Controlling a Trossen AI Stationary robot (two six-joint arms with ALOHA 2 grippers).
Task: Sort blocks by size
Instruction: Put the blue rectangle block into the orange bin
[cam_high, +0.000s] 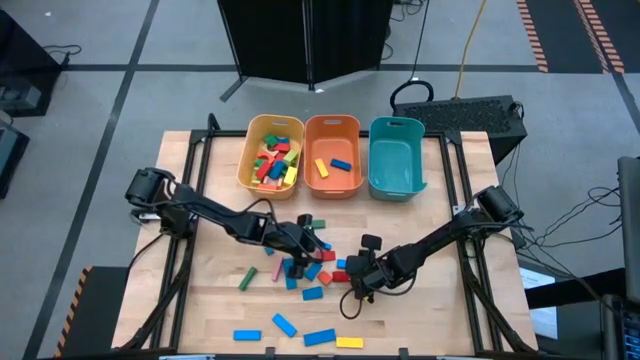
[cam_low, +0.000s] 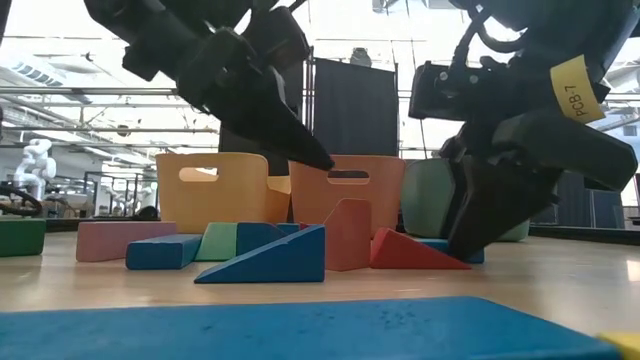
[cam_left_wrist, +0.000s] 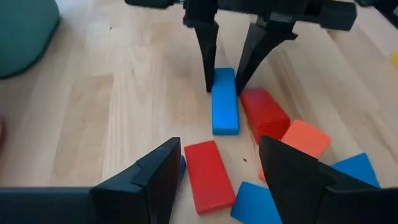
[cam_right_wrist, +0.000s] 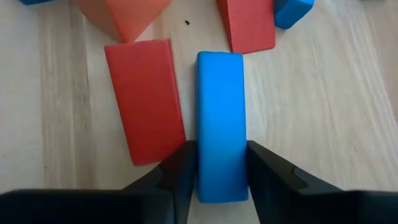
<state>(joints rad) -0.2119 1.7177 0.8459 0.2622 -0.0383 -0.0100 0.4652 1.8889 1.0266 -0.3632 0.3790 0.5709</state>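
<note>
Loose blocks lie in a cluster mid-table (cam_high: 315, 268). My right gripper (cam_right_wrist: 221, 148) reaches in from the right and is shut on a blue bar (cam_right_wrist: 221, 99) that lies flat beside a red block (cam_right_wrist: 146, 99). The left wrist view shows the same blue bar (cam_left_wrist: 224, 112) with the right gripper's fingers at its far end. My left gripper (cam_left_wrist: 219, 149) stands open above the cluster's left part (cam_high: 308, 240), over another red block (cam_left_wrist: 208, 177) without touching it. In the low view it hangs clear above the blocks (cam_low: 305, 150). My right gripper pinches the blue bar by its two long sides, close to one end (cam_right_wrist: 221, 180), between its two fingers (cam_right_wrist: 180, 174). The fingers come steeply from above, slanting in from the table's right, and lie across the bar. The bar lies flat on the table.
Three bins stand in a row at the far edge: yellow (cam_high: 250, 150) with several blocks, orange (cam_high: 312, 135) with two, teal (cam_high: 400, 165). More blocks lie near the front edge: blue, blue (cam_high: 284, 324), blue (cam_high: 318, 337), yellow (cam_high: 350, 342), and a green one (cam_high: 246, 278) to the left.
</note>
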